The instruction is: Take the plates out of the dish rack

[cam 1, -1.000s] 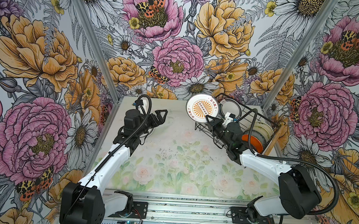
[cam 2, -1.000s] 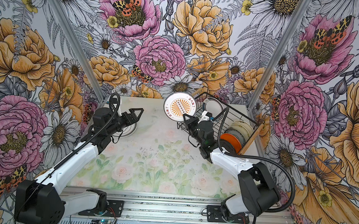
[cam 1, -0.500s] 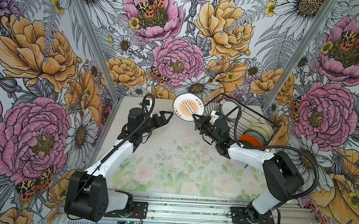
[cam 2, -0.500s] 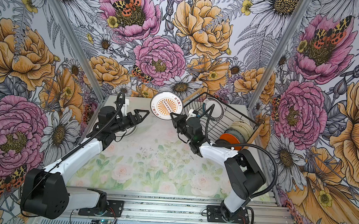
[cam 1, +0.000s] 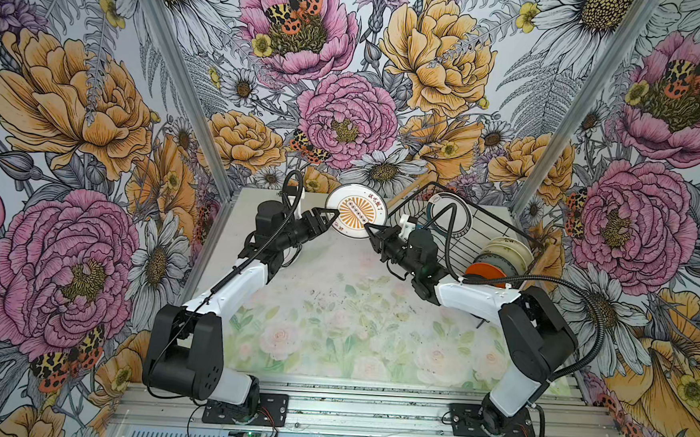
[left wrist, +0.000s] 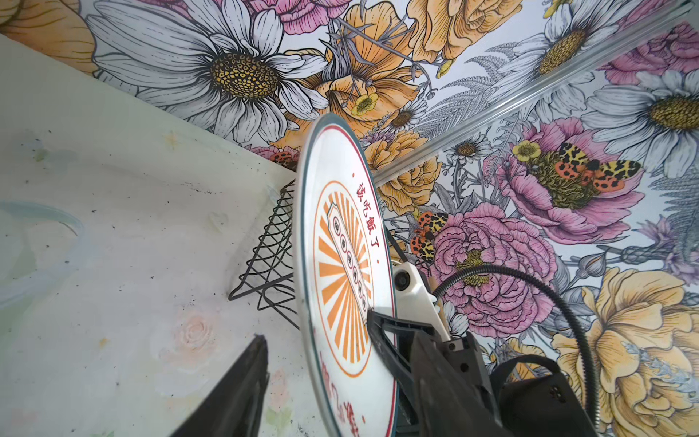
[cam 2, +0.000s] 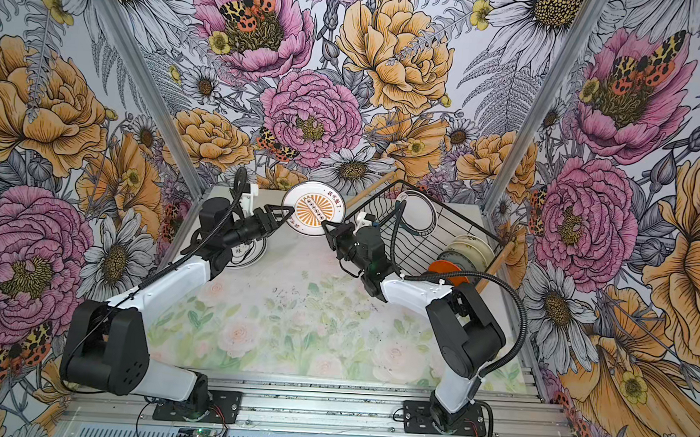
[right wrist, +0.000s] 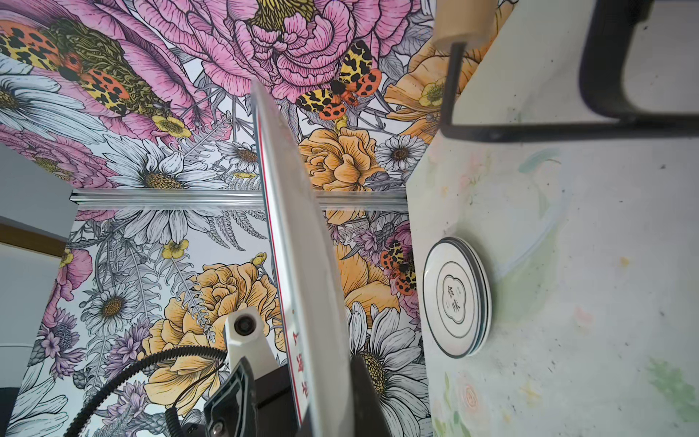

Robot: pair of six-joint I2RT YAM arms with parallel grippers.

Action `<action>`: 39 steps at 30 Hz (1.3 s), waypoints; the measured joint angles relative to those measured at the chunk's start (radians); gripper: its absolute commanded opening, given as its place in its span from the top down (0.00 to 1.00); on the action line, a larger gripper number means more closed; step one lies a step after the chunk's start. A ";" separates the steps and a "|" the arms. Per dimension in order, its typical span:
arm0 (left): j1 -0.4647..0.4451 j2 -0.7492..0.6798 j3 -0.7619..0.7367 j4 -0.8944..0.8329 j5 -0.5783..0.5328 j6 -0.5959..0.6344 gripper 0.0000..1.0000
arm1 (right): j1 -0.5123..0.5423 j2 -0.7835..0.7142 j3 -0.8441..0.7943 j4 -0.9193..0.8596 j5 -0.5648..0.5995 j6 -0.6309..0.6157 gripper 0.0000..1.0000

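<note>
We see the right tool [cam 1: 370, 229] clamped on the lower right rim of the sunburst plate [cam 1: 356, 215], holding it upright in the air above the back of the desk [cam 1: 334, 310], just left of the dish rack [cam 1: 450, 255]. Both top views show the plate's patterned face turned toward the camera.

The left tool [cam 1: 332, 216] meets the same plate at its left rim. Its jaws stand apart with the rim between them. In the left wrist view one of its fingers [left wrist: 242, 386] is clear of the plate's back, with a gap we can see; the other finger we cannot make out.

Inside the rack, a white plate with a dark rim [cam 1: 461, 211] stands upright near the far end. Some cream plates [cam 1: 504, 254] and an orange plate [cam 1: 486, 273] stand at the near right end. A wooden handle [cam 1: 404, 193] pokes out by the back wall.

A stack of plates [cam 2: 250, 255] lies flat on the desk under the left arm, well apart from the rack.
</note>
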 measured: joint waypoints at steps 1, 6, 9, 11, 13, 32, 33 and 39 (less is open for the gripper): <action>0.000 0.008 0.004 0.000 0.005 -0.004 0.52 | 0.003 0.000 0.000 -0.001 0.000 -0.006 1.00; 0.000 0.018 0.011 -0.002 0.014 -0.010 0.69 | 0.013 0.000 0.011 -0.004 0.000 -0.034 1.00; 0.000 0.018 0.019 -0.012 0.021 -0.004 0.77 | 0.016 0.000 0.022 -0.005 0.000 -0.047 1.00; 0.000 0.018 0.028 -0.031 0.023 -0.002 0.81 | 0.019 0.000 0.029 -0.005 0.000 -0.061 1.00; 0.002 0.018 0.037 -0.050 0.022 -0.005 0.85 | 0.019 0.000 0.037 -0.010 0.000 -0.082 1.00; 0.056 -0.032 0.132 -0.342 0.023 0.085 1.00 | 0.022 -0.005 0.150 -0.194 -0.037 -0.303 0.07; 0.069 -0.052 0.132 -0.377 0.019 0.102 1.00 | 0.021 -0.011 0.167 -0.229 -0.037 -0.345 0.01; 0.161 -0.224 0.182 -0.611 -0.105 0.232 1.00 | 0.019 -0.092 0.316 -0.550 0.048 -0.689 0.01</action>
